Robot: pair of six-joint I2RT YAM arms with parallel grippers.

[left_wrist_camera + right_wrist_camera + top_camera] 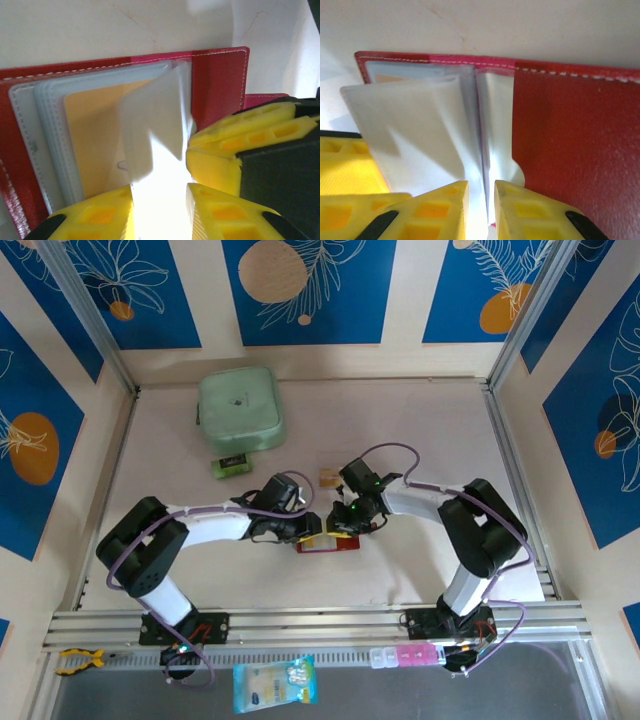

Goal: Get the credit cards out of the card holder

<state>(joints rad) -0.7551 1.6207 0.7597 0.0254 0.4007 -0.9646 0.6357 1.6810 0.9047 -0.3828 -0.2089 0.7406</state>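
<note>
The card holder (325, 543) lies open on the desk (430, 430) at the centre of the top view, beneath the two pincers. Seen from the left wrist, its dark-red cover (220, 75) lies flat with white stitching along the edge. A stack of clear sleeves (47, 130) fans from it, and a tan-gold card (92, 135) sits inside the top sleeve. One clear sleeve (155, 120) is lifted and bent over that card.

The left pincer (159, 192) has its yellow fingers (100, 217) set apart, with a glaring white sheet between them. It does not pinch the sheet. The right pincer's yellow fingers (225, 145) press in from the right of that frame.

In the right wrist view the right pincer (481, 192) is slightly open over a raised sleeve (420, 130) beside the red cover (570, 130).

From above, the left pincer (308, 530) and the right pincer (340, 527) nearly meet over the holder. A small tan card (328, 477) lies loose on the desk just above them. Further toward the upper left sit a green-and-black block (232, 466) and a mint-green zip case (240, 410).
</note>
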